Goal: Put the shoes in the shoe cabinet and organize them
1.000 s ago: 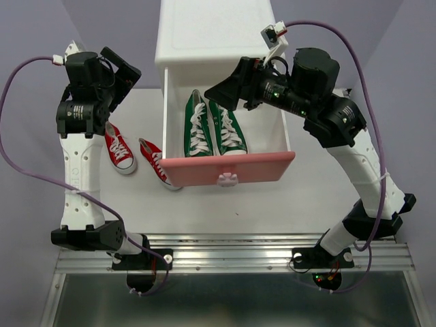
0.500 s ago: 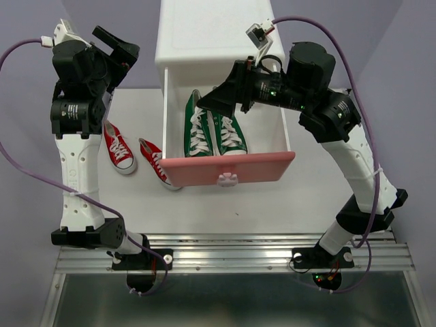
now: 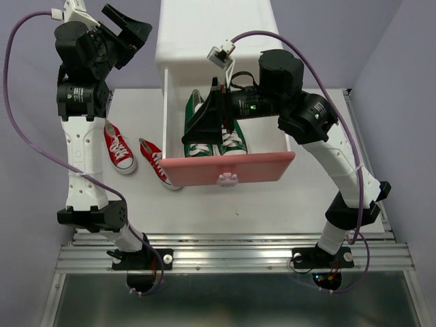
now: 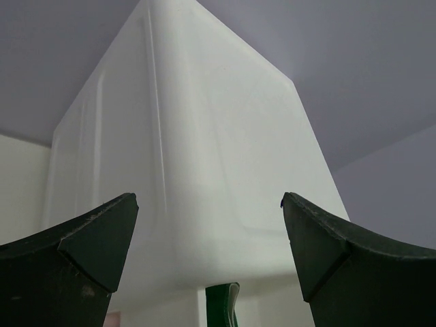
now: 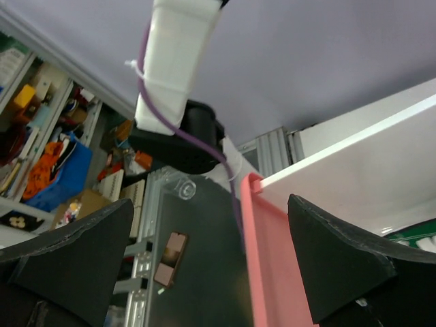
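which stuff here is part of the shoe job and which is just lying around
Job: green shoes in the open drawer; red shoes on the table; shoe cabinet.
Not the job: purple cables; aluminium rail; shelf clutter in the background.

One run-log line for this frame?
left gripper: open, empty, beside shoe cabinet | right gripper: open, empty, above drawer | green sneakers: in drawer | red sneakers: on table

I count four low-top canvas sneakers with white laces: two green canvas sneakers (image 3: 234, 139) inside the single open pink-fronted drawer (image 3: 231, 167), and two red canvas sneakers (image 3: 120, 147) at its nine o'clock. One white rounded cabinet (image 3: 214, 34).
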Tool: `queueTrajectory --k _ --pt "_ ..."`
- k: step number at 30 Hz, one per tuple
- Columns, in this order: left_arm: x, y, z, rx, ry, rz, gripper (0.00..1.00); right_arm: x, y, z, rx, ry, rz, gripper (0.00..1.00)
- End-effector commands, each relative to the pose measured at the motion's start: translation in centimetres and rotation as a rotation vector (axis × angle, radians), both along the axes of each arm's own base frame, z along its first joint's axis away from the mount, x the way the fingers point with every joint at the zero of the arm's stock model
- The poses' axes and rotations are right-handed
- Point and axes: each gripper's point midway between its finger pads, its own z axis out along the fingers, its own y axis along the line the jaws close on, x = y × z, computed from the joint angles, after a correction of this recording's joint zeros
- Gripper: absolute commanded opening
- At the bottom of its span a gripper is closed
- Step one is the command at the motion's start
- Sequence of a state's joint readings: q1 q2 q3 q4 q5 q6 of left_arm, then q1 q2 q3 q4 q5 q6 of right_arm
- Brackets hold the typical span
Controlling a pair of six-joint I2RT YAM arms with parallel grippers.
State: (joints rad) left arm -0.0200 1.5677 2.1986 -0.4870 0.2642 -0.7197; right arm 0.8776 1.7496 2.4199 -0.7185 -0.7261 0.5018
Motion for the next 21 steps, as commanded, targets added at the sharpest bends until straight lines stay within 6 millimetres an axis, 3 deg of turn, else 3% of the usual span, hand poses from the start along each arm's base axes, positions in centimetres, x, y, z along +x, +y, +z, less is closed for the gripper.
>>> queueTrajectory --k 1,7,11,17,21 --pt "-0.9 -1.6 2.7 0.042 -0.095 -0.065 0.99 -2.8 -1.2 1.2 0.007 -0.062 0.016 1.0" --pt "0.1 -3.5 0.0 0.09 -0.02 -0.082 0.99 -1.6 -4.8 3.1 0.04 -0.117 -0.222 1.0" --pt "1.1 -2.9 -2.3 0.151 0.046 -0.029 0.99 -3.2 -6.1 1.2 -0.034 -0.047 -0.193 1.0" --pt "2.4 -2.4 -6.2 0.209 0.159 -0.009 0.99 -5.3 -6.6 1.8 -0.041 -0.014 -0.1 1.0" --pt "3.1 -2.4 -7.9 0.229 0.201 0.001 0.99 -6.5 -6.7 0.2 -0.098 0.004 -0.021 1.0"
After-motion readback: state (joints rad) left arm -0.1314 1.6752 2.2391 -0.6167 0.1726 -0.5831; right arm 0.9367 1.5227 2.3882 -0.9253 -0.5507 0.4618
